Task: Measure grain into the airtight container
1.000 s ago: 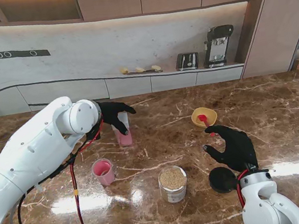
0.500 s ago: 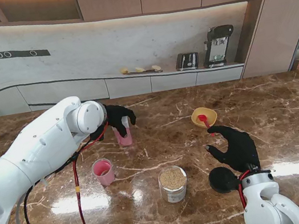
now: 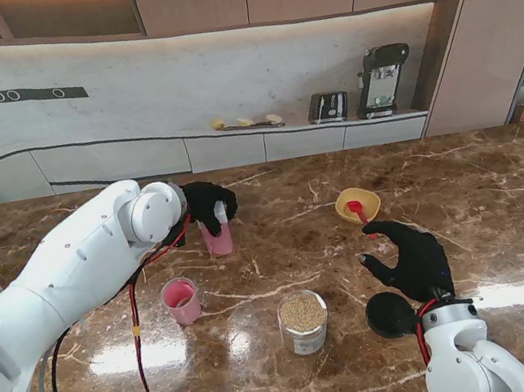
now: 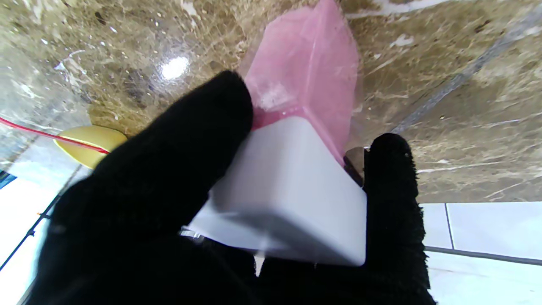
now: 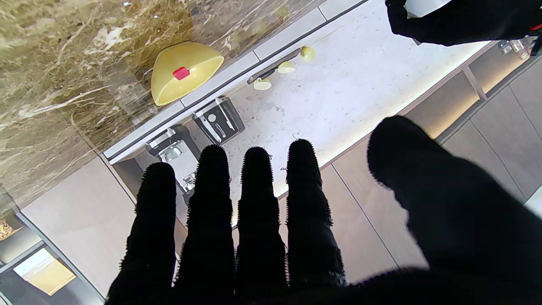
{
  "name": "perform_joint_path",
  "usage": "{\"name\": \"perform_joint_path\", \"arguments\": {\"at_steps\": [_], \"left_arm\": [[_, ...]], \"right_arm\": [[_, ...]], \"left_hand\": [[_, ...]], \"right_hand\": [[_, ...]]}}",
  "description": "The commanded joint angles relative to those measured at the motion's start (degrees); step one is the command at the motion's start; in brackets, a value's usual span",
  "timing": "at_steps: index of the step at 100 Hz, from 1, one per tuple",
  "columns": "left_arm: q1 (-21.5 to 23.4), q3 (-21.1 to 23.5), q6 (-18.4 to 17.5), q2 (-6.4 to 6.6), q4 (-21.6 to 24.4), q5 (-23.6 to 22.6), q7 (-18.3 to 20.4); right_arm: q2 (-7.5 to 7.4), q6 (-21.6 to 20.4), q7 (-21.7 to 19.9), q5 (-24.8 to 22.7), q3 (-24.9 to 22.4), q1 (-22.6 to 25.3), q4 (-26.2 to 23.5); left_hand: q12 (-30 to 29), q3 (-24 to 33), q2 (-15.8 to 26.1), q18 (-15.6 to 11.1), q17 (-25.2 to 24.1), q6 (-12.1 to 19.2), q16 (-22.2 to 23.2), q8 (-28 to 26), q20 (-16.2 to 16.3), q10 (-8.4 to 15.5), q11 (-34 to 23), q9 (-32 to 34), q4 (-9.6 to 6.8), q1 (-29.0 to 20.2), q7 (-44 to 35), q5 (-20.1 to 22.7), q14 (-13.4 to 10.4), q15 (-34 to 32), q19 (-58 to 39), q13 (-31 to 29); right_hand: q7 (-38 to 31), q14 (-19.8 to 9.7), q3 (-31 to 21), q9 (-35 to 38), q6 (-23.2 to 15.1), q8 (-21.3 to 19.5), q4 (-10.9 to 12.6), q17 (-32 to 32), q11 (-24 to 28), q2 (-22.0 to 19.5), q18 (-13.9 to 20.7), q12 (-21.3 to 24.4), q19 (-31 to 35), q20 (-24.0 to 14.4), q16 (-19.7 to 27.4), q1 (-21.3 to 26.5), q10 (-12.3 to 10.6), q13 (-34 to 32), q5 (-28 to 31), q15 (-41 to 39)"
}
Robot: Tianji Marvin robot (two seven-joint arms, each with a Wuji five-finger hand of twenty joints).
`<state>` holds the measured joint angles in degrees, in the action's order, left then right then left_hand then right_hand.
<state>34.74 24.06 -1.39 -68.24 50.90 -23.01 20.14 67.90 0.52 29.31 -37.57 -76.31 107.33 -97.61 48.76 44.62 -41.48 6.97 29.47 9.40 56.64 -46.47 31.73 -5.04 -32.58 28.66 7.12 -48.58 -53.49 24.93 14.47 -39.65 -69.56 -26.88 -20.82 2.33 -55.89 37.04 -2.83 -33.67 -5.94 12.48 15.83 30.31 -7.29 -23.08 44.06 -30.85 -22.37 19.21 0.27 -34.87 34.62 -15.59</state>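
A tall pink container (image 3: 218, 238) with a white lid (image 4: 288, 199) stands left of centre on the marble table. My left hand (image 3: 205, 204) is shut on its top; in the left wrist view the thumb (image 4: 190, 140) and a finger (image 4: 391, 190) press the lid's sides above the pink body (image 4: 309, 63). An open jar of grain (image 3: 305, 321) stands nearer to me at the centre, its black lid (image 3: 389, 315) lying to its right. A pink cup (image 3: 181, 301) sits left of the jar. My right hand (image 3: 410, 259) hovers open over the black lid, fingers spread (image 5: 258, 199).
A yellow bowl (image 3: 358, 204) with a red scoop (image 3: 356, 209) sits just beyond my right hand; the right wrist view shows the bowl (image 5: 167, 87) too. A red cable (image 3: 131, 321) hangs from my left arm. On the back counter stand a toaster (image 3: 327, 106) and coffee machine (image 3: 381, 80).
My left hand has come down and closed its fingers around the pink container's lid, and the forearm has swung slightly right. The right hand has hardly moved.
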Motion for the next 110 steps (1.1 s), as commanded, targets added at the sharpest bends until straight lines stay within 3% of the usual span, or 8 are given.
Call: {"name": "perform_joint_path", "arguments": {"at_steps": [1,6,12,27,37,63,81,110], "left_arm": [[1.2,-0.3,-0.4,-0.09,-1.1,-0.1,0.2],[1.7,0.4,-1.4,-0.24,-1.4,-0.1,-1.1],[2.2,1.2,-1.9,-0.31,-1.3,-0.4,-2.3],[3.3,3.2,-2.2,0.02,0.0,-1.2,-3.8],[4.2,5.2,-2.6,0.44,1.6,-2.1,-5.1],[6.1,9.5,-4.2,1.53,6.1,-4.3,-6.9],[9.0,15.3,-3.8,3.21,14.0,-5.8,-5.8],[15.0,24.6,-3.7,6.31,32.3,-6.4,2.0]], "right_arm": [[0.25,0.5,-0.6,0.4,0.1,0.4,0.4],[0.26,0.6,-0.6,0.4,0.2,0.3,0.4],[0.25,0.6,-0.6,0.4,0.2,0.3,0.4],[0.25,0.7,-0.7,0.3,0.2,0.1,0.4],[0.25,0.7,-0.5,0.2,0.2,0.1,0.3],[0.29,0.7,-0.2,0.0,0.1,-0.1,0.1],[0.23,0.7,-0.4,-0.4,-0.5,0.0,-0.8],[-0.01,-0.4,-0.3,-2.3,-1.0,0.2,-4.2]], "left_hand": [[10.9,-0.6,2.8,0.6,4.5,-3.3,5.8,-2.3,-1.4,1.5,0.0,12.9,-0.07,-12.0,-8.2,7.8,2.1,-3.4,-5.4,-9.1],[13.7,-1.5,3.8,1.9,8.0,-3.5,8.7,-1.7,-1.7,1.5,3.8,19.0,-0.68,-15.6,-9.0,12.3,3.6,-1.2,-7.2,-14.8],[13.4,-0.1,3.4,2.5,10.3,-3.5,9.4,-0.7,-2.6,1.7,4.5,21.0,-0.73,-16.2,-8.5,15.1,4.2,0.5,-7.2,-17.4],[14.6,6.7,2.0,4.3,11.0,-4.2,12.3,0.8,-9.3,2.6,5.6,22.7,0.50,-14.9,-7.7,19.7,4.4,4.3,-7.6,-19.1],[15.2,8.3,1.7,5.1,10.4,-4.8,14.0,1.4,-12.5,3.1,6.0,22.7,0.91,-15.1,-7.6,21.7,4.3,6.6,-7.8,-19.1],[15.7,9.0,1.6,5.6,9.9,-5.1,14.7,1.9,-12.9,3.7,5.6,22.6,0.90,-15.1,-7.5,22.9,4.1,7.1,-7.9,-19.0],[15.7,9.1,1.7,5.7,9.7,-5.3,15.1,2.1,-12.6,3.6,5.6,22.4,1.01,-15.1,-7.4,23.0,4.3,7.5,-8.1,-18.9],[15.8,8.7,2.0,5.6,9.6,-5.5,15.3,2.4,-12.0,3.5,5.9,22.3,1.09,-15.1,-7.1,23.2,4.3,7.7,-8.2,-18.9]], "right_hand": [[0.9,0.4,0.0,0.0,-0.1,0.2,1.8,-0.4,-0.4,-0.7,-0.1,0.6,-1.2,-0.5,0.4,-2.5,0.0,1.0,-1.7,-0.3],[0.9,0.4,-0.1,0.0,-0.2,0.2,1.8,-0.4,-0.4,-0.7,-0.1,0.6,-1.2,-0.5,0.4,-2.5,0.0,1.0,-1.7,-0.3],[0.9,0.5,-0.1,0.0,-0.1,0.2,1.8,-0.4,-0.4,-0.8,-0.1,0.6,-1.2,-0.5,0.3,-2.5,0.1,1.0,-1.8,-0.4],[0.9,0.4,-0.1,0.0,-0.1,0.3,1.8,-0.4,-0.4,-0.7,-0.1,0.7,-1.2,-0.5,0.4,-2.5,0.1,1.0,-1.8,-0.3],[0.9,0.4,-0.1,-0.1,-0.1,0.3,1.8,-0.5,-0.4,-0.8,-0.1,0.7,-1.2,-0.5,0.4,-2.5,0.0,1.1,-1.8,-0.3],[0.9,0.5,-0.2,0.0,-0.1,0.2,1.8,-0.3,-0.3,-0.8,-0.1,0.7,-1.2,-0.5,0.4,-2.4,0.1,1.0,-1.7,-0.4],[1.0,0.4,-0.1,0.1,0.4,0.3,1.6,0.4,-0.2,0.0,0.4,0.6,-0.9,-0.5,0.3,-2.1,0.2,0.6,-2.0,-0.6],[1.6,-0.3,4.0,0.6,2.6,0.4,0.4,3.8,0.3,5.0,3.1,0.7,-0.1,1.1,0.9,0.1,-0.1,-1.4,-3.6,-0.8]]}}
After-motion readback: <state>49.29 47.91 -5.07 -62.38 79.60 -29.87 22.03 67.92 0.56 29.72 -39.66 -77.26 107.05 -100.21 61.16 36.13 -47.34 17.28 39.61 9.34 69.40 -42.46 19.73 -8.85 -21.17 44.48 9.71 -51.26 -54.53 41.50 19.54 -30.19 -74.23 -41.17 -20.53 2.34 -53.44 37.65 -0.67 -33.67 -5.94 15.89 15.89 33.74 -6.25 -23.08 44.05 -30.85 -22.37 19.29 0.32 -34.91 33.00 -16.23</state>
